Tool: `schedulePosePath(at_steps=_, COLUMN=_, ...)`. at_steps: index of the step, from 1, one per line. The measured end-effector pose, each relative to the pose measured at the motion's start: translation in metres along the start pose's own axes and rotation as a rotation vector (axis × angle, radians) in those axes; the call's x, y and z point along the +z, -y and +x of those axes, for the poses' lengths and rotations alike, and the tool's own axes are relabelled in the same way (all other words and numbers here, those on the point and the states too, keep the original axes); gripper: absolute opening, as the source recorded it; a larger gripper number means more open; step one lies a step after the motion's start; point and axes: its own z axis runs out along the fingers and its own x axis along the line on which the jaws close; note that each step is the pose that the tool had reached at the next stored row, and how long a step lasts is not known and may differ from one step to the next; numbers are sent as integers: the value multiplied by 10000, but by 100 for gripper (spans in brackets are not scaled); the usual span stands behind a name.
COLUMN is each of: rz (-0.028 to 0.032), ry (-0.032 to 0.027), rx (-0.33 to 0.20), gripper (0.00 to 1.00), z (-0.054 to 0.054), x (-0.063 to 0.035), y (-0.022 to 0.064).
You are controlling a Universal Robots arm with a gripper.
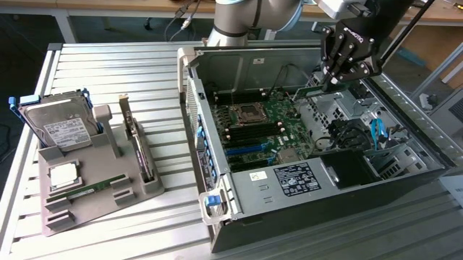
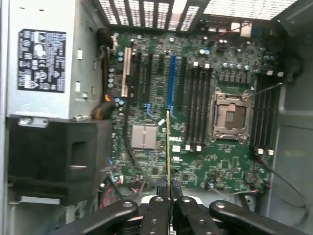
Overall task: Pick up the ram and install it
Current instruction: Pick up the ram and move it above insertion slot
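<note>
My gripper (image 1: 331, 85) hangs inside the open computer case (image 1: 190, 70), above the far right part of the motherboard (image 1: 285, 142) in the exterior view. It is shut on the ram (image 1: 313, 93), a thin green stick held level. In the wrist view the ram (image 2: 168, 147) appears edge-on, running out from between the fingers of the gripper (image 2: 170, 198) over the motherboard (image 2: 156, 161). The black memory slots (image 2: 198, 107) lie beside the processor socket (image 2: 230, 117), a little off from the ram's line.
A grey holder (image 1: 79, 211) on the slatted table holds a hard drive (image 1: 62, 127), a silver processor chip (image 1: 64, 174), a bracketed card (image 1: 137, 146) and a second green stick (image 1: 94, 188). The power supply (image 2: 44, 58), cables (image 1: 376, 132) and case walls surround the board.
</note>
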Motion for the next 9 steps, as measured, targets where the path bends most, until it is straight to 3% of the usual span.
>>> schedulePosePath(at_steps=4, rz=1, ry=5, rx=1, gripper=13, z=-174, x=10, y=13)
schedulePosePath(at_steps=9, rz=0, ry=1, rx=1, gripper=13, z=-178, x=9, y=13)
